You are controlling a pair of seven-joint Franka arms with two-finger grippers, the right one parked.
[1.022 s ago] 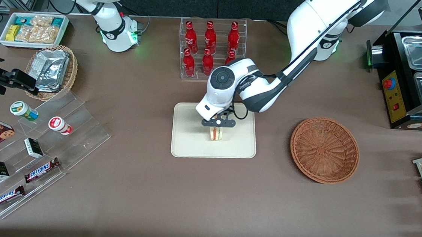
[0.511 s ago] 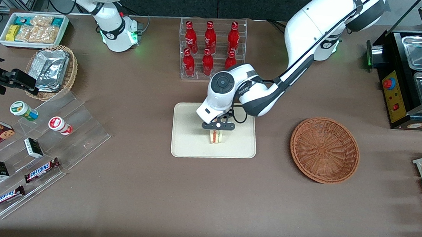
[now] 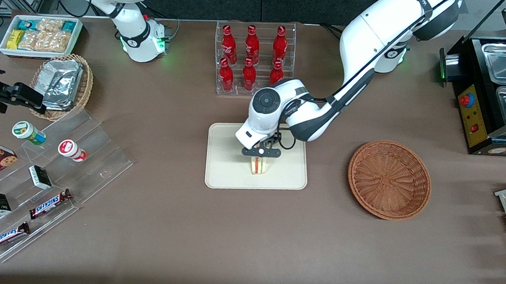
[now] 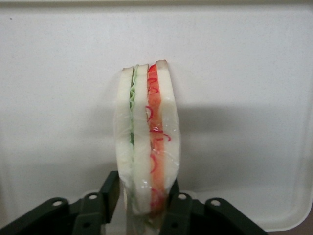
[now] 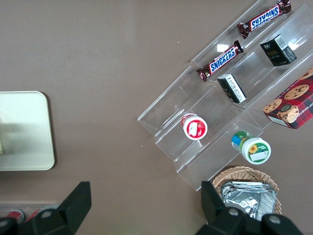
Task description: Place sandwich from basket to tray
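Sandwich [image 3: 259,165] standing on edge on the tray [image 3: 224,167], pincer [image 3: 261,152] clamped on it.
The pincer sits above the tray's middle, its fingers [image 4: 108,193] pressed against both bread faces. Basket [image 3: 389,180] lies on the worktop [image 3: 183,227] toward the working arm's end, apart from the tray.

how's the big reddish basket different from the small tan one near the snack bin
The reddish-brown basket is larger, darker and holds nothing; the tan basket is smaller, lighter and holds silver foil packets. The first sits beside the tray, where the gripper holds the sandwich; the second lies toward the parked arm's end. Both are round woven wicker.
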